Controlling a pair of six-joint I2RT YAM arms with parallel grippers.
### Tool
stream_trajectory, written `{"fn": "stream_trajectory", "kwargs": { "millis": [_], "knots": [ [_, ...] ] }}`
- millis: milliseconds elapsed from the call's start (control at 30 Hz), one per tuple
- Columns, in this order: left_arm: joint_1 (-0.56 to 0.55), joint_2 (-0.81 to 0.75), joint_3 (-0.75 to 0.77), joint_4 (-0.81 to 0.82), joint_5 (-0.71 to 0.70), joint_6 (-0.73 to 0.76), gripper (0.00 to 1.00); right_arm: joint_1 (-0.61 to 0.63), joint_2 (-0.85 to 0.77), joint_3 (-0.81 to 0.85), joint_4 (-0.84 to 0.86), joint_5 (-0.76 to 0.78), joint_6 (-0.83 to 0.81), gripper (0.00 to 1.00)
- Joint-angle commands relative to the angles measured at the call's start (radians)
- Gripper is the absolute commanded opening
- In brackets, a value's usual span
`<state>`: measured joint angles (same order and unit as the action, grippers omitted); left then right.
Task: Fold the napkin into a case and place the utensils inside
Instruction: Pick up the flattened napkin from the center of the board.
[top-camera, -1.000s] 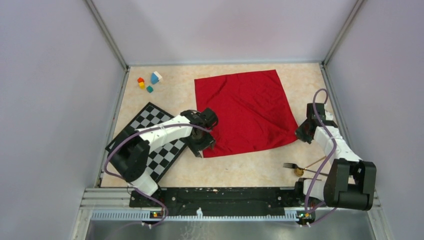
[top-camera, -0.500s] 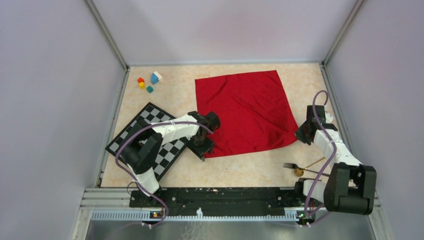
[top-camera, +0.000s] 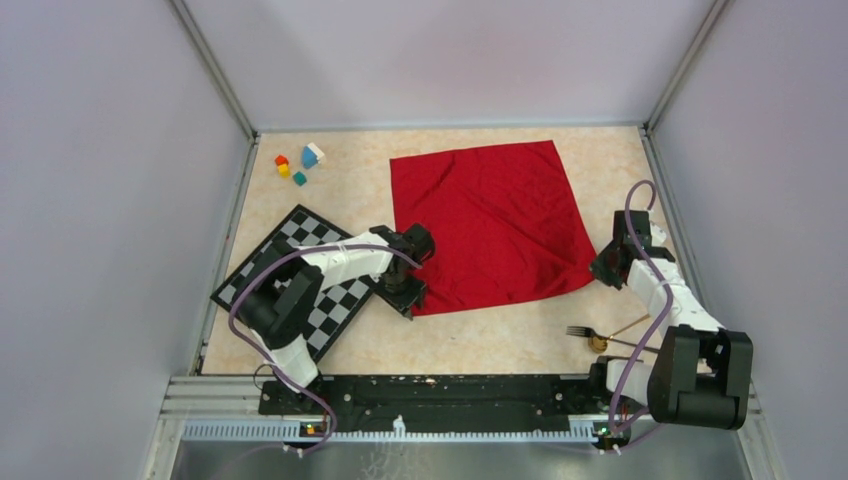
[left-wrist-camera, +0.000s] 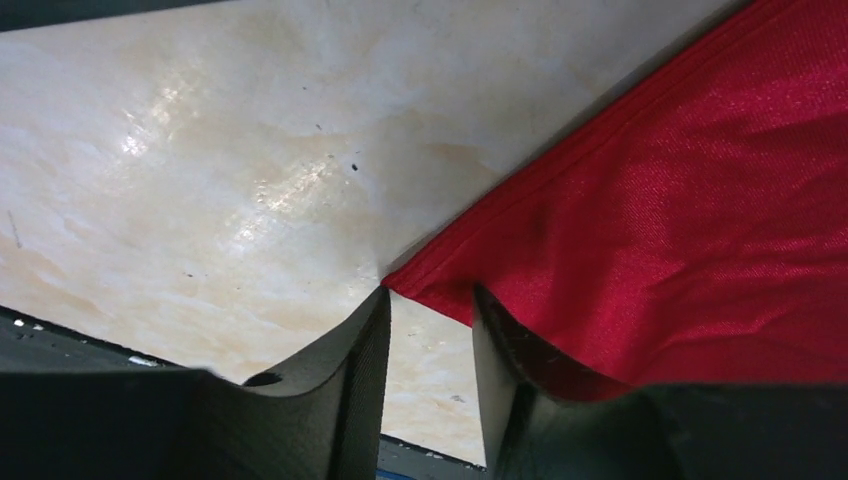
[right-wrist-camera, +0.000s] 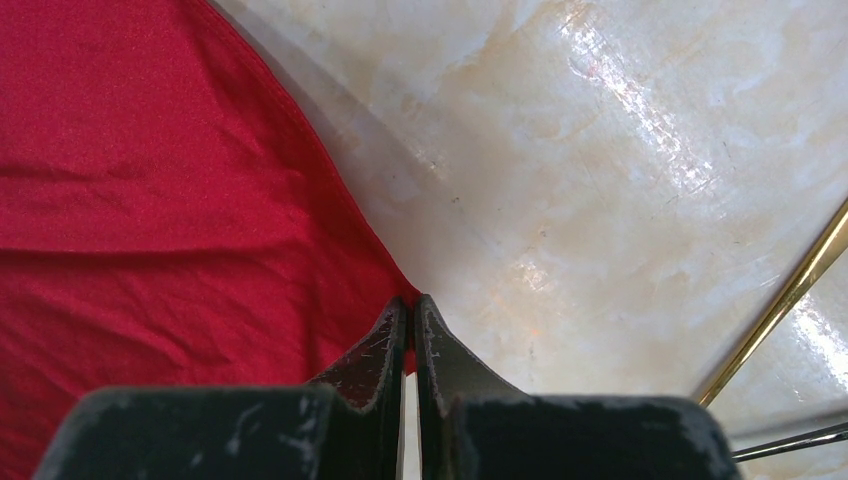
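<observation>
The napkin (top-camera: 490, 225) is lying flat and unfolded on the table (top-camera: 480, 340), in its middle, toward the far edge. Its near edge is running from one arm to the other.

The left gripper (left-wrist-camera: 428, 300) is sitting low at the near left corner of the cloth. Its jaws are standing partly apart, with the hemmed corner tip lying in the gap. One finger (left-wrist-camera: 355, 350) is touching the tip from the bare table side, and the other is resting over the red fabric, so nothing is pinched there yet.

The right gripper (right-wrist-camera: 410, 310) is sitting at the near right corner, jaws pressed together on what looks like the very tip of the cloth.

Each gripper is thus marking one end of the near edge, and the rest of the napkin is stretching away from both toward the table's far edge. A first fold, I judge, is calling for this edge to go away from the arms.

The fork (top-camera: 585, 331) and spoon (top-camera: 600, 344) are lying crossed by the table's near right corner. They are closest to the right arm and apart from the napkin.
</observation>
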<state>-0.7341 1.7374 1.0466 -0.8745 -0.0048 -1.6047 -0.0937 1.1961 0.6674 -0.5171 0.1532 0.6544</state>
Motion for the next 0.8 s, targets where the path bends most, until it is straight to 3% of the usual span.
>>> {"fn": "stream_trajectory", "kwargs": {
  "millis": [0,167,233,300,467,600,767],
  "knots": [
    [0.01,0.018,-0.086,0.055,-0.061,-0.016,0.38,0.006,-0.025,0.0,-0.004,0.001,-0.007,0.0],
    [0.026,-0.037,-0.14,0.16,-0.149,0.045,0.23,0.007,-0.116,0.001,-0.011,-0.038,-0.003,0.0],
    [0.039,-0.077,-0.162,0.214,-0.169,0.085,0.09,0.008,-0.182,-0.016,0.04,-0.097,-0.005,0.0],
    [0.063,-0.13,-0.176,0.266,-0.166,0.14,0.01,0.007,-0.227,-0.008,0.061,-0.186,-0.022,0.0],
    [0.072,-0.346,-0.087,0.282,-0.179,0.329,0.0,0.006,-0.34,0.133,-0.044,-0.28,-0.093,0.0],
    [0.071,-0.559,0.051,0.329,-0.064,0.575,0.0,0.006,-0.504,0.309,-0.146,-0.371,-0.141,0.0],
    [0.071,-0.859,0.125,0.459,0.033,0.764,0.0,0.007,-0.696,0.554,-0.192,-0.435,-0.132,0.0]
  ]
}}
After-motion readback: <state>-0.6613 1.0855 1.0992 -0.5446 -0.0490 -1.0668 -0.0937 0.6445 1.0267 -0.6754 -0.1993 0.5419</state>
